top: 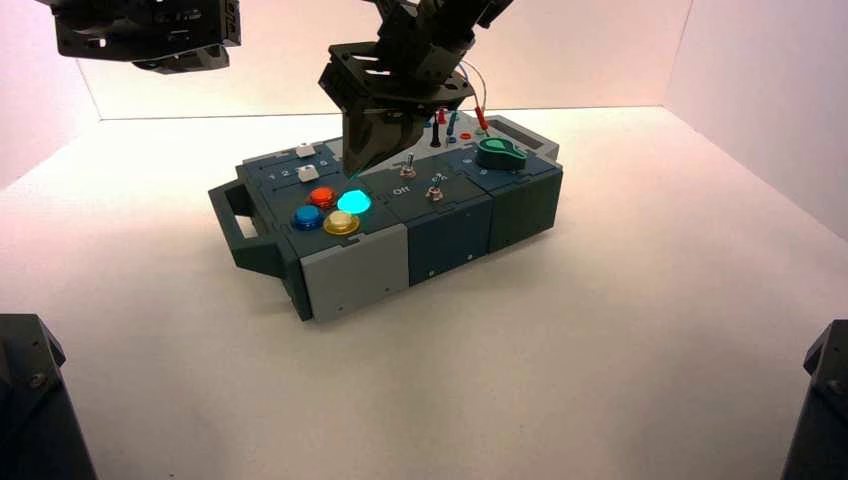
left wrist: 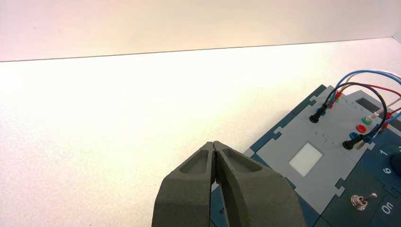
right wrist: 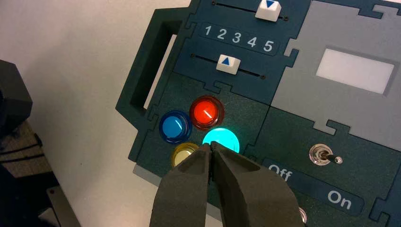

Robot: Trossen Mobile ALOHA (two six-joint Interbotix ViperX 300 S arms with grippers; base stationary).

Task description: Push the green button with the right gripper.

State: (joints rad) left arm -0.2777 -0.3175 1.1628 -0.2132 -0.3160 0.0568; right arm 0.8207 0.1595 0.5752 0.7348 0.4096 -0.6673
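Observation:
The green button (right wrist: 222, 139) glows bright cyan among the red (right wrist: 206, 112), blue (right wrist: 175, 126) and yellow (right wrist: 183, 152) buttons at the left end of the box (top: 450, 235). It also shows lit in the high view (top: 353, 202). My right gripper (right wrist: 211, 146) is shut and empty. Its tips point down at the near edge of the green button, and in the high view (top: 355, 172) they hang just above it. My left gripper (left wrist: 214, 144) is shut and empty, parked high at the back left (top: 150, 35).
Two white sliders (right wrist: 228, 63) lie beyond the buttons beside the numbers 1 to 5. A metal toggle switch (right wrist: 324, 156) stands above "Off" and "On" lettering. A dark-green knob (top: 500, 153) and plugged wires (top: 470, 105) sit at the box's right end.

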